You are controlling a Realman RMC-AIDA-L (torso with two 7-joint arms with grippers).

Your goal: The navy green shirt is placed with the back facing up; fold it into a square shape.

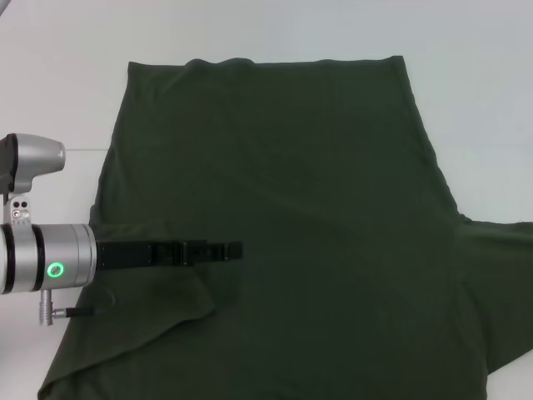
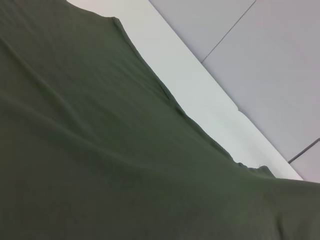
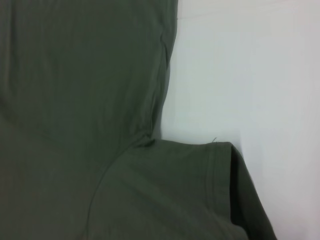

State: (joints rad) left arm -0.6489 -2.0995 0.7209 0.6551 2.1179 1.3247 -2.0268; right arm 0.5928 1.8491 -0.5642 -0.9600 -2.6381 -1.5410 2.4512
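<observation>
- The navy green shirt [image 1: 316,208] lies spread out flat on the white tabletop [image 1: 58,75]. It covers most of the tabletop and is far bigger than the robot's gripper.
- Its plain back faces up. No letters show.
- The straight bottom hem is on the far side of the shirt. The sleeves are on the near side.
- The sleeve on the robot's left looks already folded in over the body of the shirt. It makes a slanted flap [image 1: 141,321] near the shirt's near left corner.
- The sleeve on the robot's right [image 1: 500,292] sticks out flat past the shirt's right side. Its stitched cuff [image 3: 212,185] shows clearly in the right wrist view.
- The left gripper [image 1: 229,249] reaches in over the shirt from the shirt's left side, just above the folded flap.
- I cannot tell if its fingers are released or clenched. They are dark against the dark cloth.
- The right gripper does not show anywhere. Its camera looks down at the right sleeve.
- The shirt is soft, light and floppy. It will sag and wrinkle when lifted, and it will not break.
- I think a good place to take hold is an edge, such as the right sleeve's cuff or a hem corner. The flat middle gives nothing to pinch.
</observation>
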